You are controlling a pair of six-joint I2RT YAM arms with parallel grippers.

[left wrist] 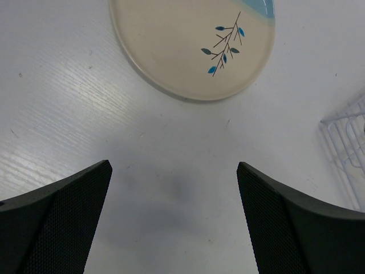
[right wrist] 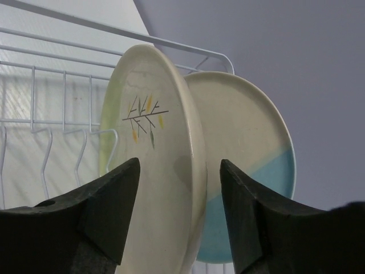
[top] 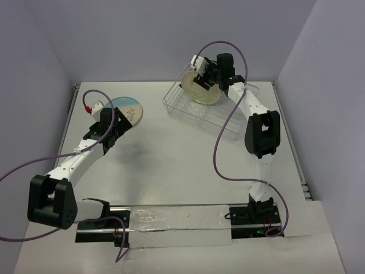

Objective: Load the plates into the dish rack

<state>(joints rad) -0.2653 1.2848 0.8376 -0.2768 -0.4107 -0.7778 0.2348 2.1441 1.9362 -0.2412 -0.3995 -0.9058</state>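
Three round ceramic plates (right wrist: 162, 177); wire rack (top: 231, 123)

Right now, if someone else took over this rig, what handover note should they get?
Left gripper: open, empty, above the table, short of the blue-sprig plate lying flat there.
Right gripper: open, jaws either side of the yellow-sprig plate's rim, at the dish rack.
Done: that plate and a cream and light blue plate behind it stand upright in the rack.
Left: rack the plate on the table; pull the right arm clear.
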